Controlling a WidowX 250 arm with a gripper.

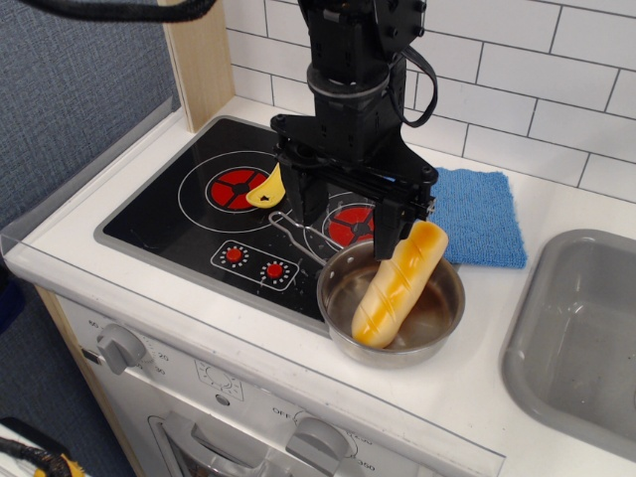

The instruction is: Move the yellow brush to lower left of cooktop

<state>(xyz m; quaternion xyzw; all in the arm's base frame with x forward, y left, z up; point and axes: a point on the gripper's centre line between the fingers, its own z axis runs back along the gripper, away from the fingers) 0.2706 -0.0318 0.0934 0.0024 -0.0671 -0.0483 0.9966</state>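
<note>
Closest to me, the bread loaf (pixel 399 286) sits in a metal pot (pixel 338 338) on the counter (pixel 477 388). My pincer (pixel 338 214) hangs over the cooktop (pixel 169 224), fingers spread. Yellow brush (pixel 265 187) pokes out beside it, can't tell if it's gripped.

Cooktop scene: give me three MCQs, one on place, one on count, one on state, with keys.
1. Where does the bread loaf lie?
A. in the metal pot
B. on the blue cloth
C. in the sink

2. How many red burner circles are on the cooktop?
A. one
B. two
C. four

3. What shows of the yellow brush?
A. all of it, lying on the cloth
B. only its rounded handle end beside the gripper
C. nothing

Key: 1 A, the loaf leans on the pot's rim; 2 B, one shows at left and one behind the gripper; 3 B, the gripper hides the rest, so the grip cannot be judged.
</note>
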